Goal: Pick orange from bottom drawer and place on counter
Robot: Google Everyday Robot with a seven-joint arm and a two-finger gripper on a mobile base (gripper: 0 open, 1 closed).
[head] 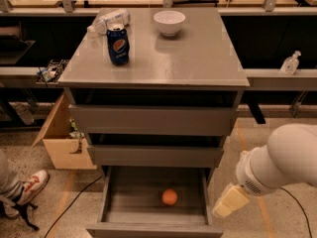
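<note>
My gripper (230, 201) hangs low at the right of the cabinet, just outside the right wall of the open bottom drawer (105, 202). Whether it is open or closed I cannot tell, but it has no hold of the orange (170, 197). The fruit sits alone on the drawer floor, a little right of the middle. That right wall lies between me and it, and the two upper drawers (153, 120) overhang the far part of the drawer. On the counter (198, 58) I count three things, all but the can toward the far side: one blue can (118, 44) with the Pepsi mark at the left, one clear plastic bottle (109, 20) lying on its side just behind it, and one white bowl (169, 22) to their right. Left of the cabinet, on the floor, are one cardboard box (62, 145) and one shoe (27, 185); one small pump bottle (290, 63) stands on the shelf at the far right
</note>
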